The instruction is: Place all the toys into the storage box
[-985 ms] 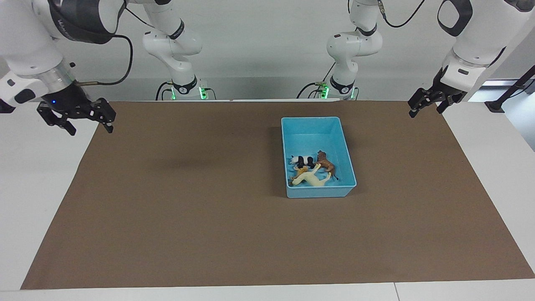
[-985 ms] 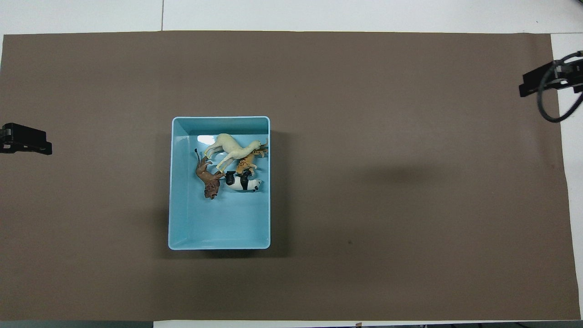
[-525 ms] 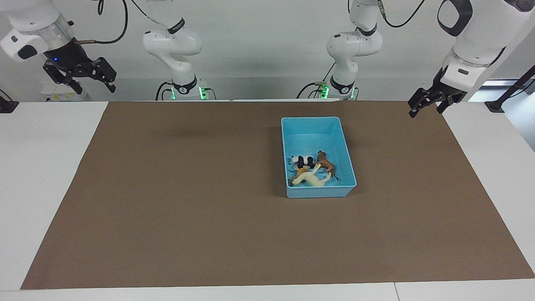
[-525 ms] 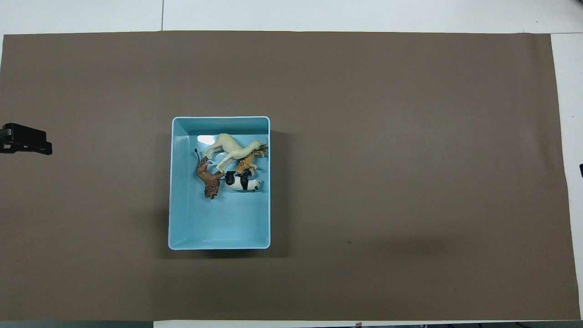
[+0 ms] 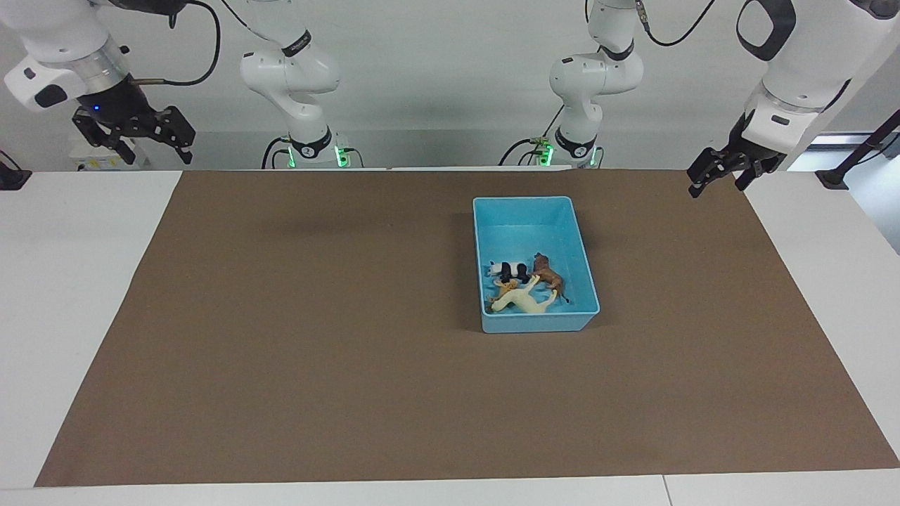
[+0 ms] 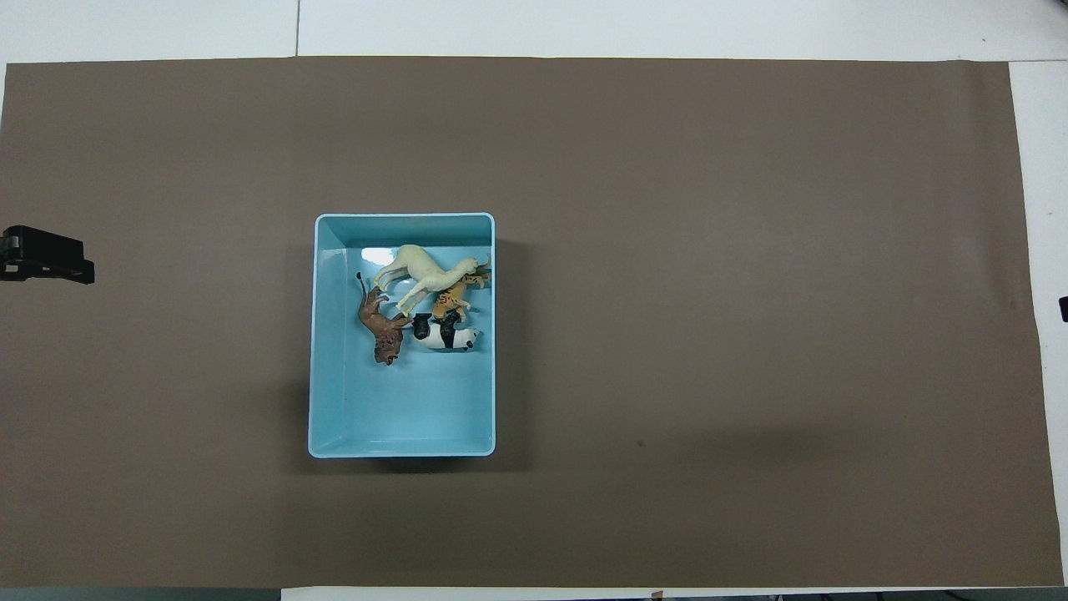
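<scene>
All the toys lie together in the light blue storage box [image 5: 524,200] [image 6: 405,217], in the half farther from the robots. The cream horse [image 5: 524,301] [image 6: 421,271] lies on its side, partly over the orange tiger [image 5: 508,286] [image 6: 455,294]. The panda [image 5: 510,269] [image 6: 446,335] and the brown lion [image 5: 548,275] [image 6: 380,327] lie beside them. My left gripper [image 5: 716,190] [image 6: 50,255] hangs open and empty over the mat's edge at the left arm's end. My right gripper [image 5: 159,159] is raised, open and empty, over the white table at the right arm's end; only a sliver of the right gripper [image 6: 1064,309] shows from overhead.
A brown mat [image 5: 316,337] covers most of the white table [image 5: 63,295]. The box stands on it toward the left arm's end. The two arm bases [image 5: 309,144] stand at the table's robot edge.
My right gripper has drawn back toward the robots' end of the table. The left gripper, box and toys have stayed put.
</scene>
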`<state>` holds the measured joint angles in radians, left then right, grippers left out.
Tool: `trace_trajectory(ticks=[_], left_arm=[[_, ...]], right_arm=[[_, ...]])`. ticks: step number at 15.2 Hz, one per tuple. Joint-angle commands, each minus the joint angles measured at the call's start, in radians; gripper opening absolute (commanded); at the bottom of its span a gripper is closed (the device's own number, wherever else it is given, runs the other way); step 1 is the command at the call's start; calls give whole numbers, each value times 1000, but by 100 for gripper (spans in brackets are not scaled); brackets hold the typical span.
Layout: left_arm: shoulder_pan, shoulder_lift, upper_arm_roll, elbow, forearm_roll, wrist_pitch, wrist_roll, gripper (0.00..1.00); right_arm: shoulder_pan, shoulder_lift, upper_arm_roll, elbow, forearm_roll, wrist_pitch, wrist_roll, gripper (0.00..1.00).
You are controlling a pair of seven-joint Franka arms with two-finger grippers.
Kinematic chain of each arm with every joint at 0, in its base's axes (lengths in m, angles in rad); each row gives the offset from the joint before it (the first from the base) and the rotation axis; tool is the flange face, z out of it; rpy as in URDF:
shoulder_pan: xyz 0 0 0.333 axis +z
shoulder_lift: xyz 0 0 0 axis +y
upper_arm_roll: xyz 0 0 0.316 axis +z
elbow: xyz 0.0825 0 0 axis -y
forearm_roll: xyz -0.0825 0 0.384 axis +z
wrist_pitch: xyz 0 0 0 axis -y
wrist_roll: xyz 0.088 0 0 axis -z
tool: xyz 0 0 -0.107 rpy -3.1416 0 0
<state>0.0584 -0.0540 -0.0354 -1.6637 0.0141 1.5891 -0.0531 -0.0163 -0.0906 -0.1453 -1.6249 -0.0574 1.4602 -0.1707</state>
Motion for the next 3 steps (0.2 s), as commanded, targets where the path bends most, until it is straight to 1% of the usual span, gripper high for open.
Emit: trace_trajectory(ticks=[1,3], left_arm=[[-8,-21,8,-24,-3,14,1,100],[-8,-21,8,-24,-3,14,1,100]], right_arm=[[-1,-26,10,-29,-19,16,10,100],[1,-26,10,-27,-19,16,10,100]])
